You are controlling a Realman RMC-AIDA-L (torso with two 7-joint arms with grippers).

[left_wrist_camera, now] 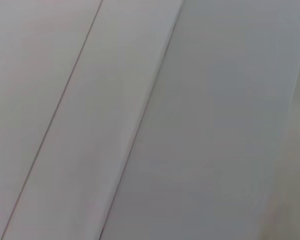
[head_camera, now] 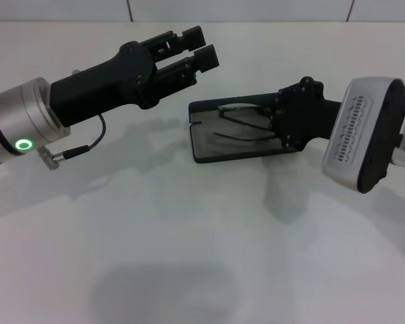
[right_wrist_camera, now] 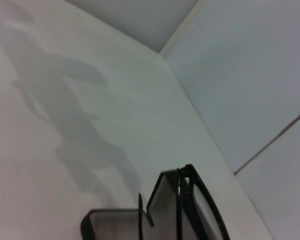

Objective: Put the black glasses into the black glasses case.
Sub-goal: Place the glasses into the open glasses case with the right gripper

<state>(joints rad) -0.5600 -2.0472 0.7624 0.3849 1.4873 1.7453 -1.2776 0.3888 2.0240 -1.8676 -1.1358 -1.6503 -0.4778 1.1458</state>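
Head view: right gripper (head_camera: 278, 125), black, reaches from the right over the open black glasses case (head_camera: 206, 150); its fingertips are hidden behind its own body, so whether they are apart or clamped cannot be told. Black glasses (head_camera: 239, 121) lie over the case's grey interior, with thin temple arms running from the gripper's end toward the case's left rim. The case is held tilted above the white table (head_camera: 189, 270), near its far edge. Left gripper (head_camera: 199, 50) hangs in the air to the left of the case, apart from it, its two black fingers spread with nothing between them. Right wrist view: the glasses frame (right_wrist_camera: 200, 200) and the case's rim (right_wrist_camera: 90, 220) appear close up, with arm shadows falling across the table surface (right_wrist_camera: 65, 75).
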